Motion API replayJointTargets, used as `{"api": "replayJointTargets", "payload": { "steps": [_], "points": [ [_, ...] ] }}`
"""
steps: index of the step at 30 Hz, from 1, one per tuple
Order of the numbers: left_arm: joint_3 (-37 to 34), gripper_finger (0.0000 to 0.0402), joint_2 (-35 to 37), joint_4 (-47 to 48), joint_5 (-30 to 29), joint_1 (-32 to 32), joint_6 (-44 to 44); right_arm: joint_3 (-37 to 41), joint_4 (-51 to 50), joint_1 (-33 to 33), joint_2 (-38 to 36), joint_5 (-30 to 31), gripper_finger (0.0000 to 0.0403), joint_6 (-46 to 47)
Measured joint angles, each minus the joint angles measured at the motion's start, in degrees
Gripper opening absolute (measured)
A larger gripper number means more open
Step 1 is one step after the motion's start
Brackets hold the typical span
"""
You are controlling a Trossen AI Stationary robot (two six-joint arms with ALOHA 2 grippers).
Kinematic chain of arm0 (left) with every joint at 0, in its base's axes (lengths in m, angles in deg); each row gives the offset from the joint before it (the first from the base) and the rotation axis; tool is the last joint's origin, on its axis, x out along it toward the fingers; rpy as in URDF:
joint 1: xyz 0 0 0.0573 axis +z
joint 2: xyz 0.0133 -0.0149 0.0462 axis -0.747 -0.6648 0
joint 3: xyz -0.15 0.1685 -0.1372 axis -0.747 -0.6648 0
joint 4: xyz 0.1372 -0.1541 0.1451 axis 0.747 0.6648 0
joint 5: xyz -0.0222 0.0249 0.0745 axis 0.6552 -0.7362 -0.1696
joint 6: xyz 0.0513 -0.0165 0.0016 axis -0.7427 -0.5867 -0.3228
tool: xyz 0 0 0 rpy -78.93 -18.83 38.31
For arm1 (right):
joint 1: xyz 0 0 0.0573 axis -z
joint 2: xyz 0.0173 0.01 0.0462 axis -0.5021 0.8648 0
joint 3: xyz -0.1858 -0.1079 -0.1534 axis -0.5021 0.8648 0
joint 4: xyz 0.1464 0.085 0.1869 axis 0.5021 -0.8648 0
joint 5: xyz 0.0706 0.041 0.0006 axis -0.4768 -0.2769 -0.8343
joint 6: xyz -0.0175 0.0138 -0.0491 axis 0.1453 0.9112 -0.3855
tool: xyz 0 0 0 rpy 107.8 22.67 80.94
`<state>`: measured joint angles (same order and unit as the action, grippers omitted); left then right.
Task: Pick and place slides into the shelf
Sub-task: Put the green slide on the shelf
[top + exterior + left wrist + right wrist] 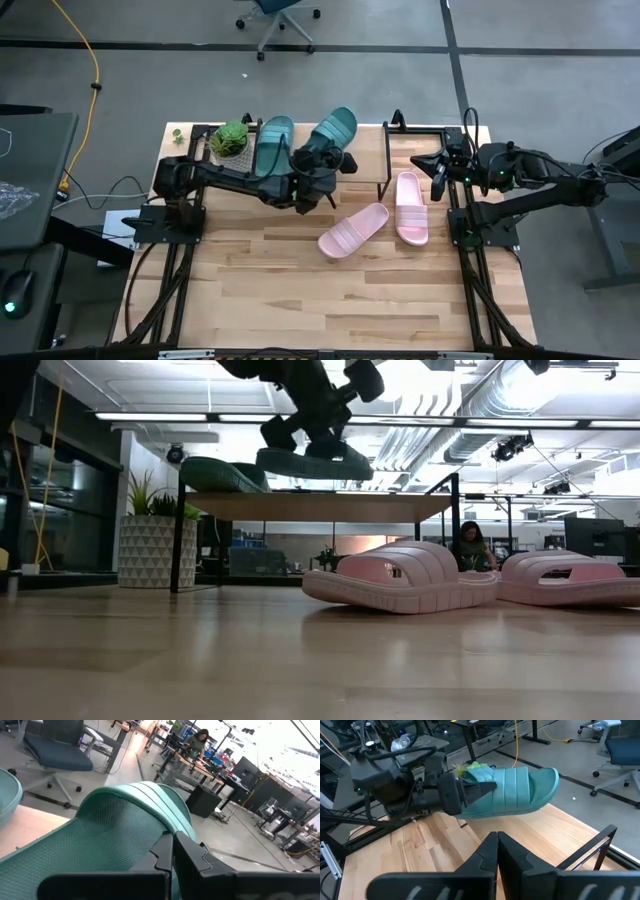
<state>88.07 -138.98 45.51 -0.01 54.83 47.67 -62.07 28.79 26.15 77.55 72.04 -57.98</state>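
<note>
Left gripper carries a teal slide over the shelf

Left gripper (322,172) is pinched on the second teal slide (335,130), gripping it by the strap's edge while the toe points away over the shelf (305,150). From the low view the slide hangs just above the plank, not yet resting on it. The first teal slide (272,143) already lies on the shelf beside it, near a small green plant (231,137).

Judging by the look, these slides are light moulded foam: somewhat flexible, with a ribbed strap that gives a bit under pressure. The sole's edge or the strap offers the firmest hold; the smooth footbed may be slippery.

Two pink slides remain on the desk (300,300): one (353,231) lies at an angle, the other (410,207) straight, just beside it and close to the shelf's legs.

Right gripper (438,166) waits with its fingers pressed together and empty, at the shelf's right end
</note>
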Motion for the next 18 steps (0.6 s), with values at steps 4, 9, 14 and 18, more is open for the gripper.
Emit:
{"api": "replayJointTargets", "payload": {
  "steps": [4, 9, 14, 18],
  "points": [
    [0.00, 0.0000, -0.12, 0.33, 0.00, 0.00, 0.01, 0.00, -0.02, 0.02, 0.00, 0.00, 0.0000, 0.01],
    [0.00, 0.0011, -0.12, 1.31, 1.68, 0.44, 0.06, 0.00, -0.02, 0.00, 0.00, 0.02, 0.0000, 0.01],
    [0.00, 0.0050, -0.12, 1.40, 6.32, 1.72, 0.49, 0.00, -0.02, 0.00, 0.00, -0.28, 0.0000, 0.03],
    [0.00, 0.0085, -0.10, 1.37, 6.34, 1.83, 0.49, 0.00, -0.02, 0.00, 0.00, -0.96, 0.0000, 0.03]
  ]
}}
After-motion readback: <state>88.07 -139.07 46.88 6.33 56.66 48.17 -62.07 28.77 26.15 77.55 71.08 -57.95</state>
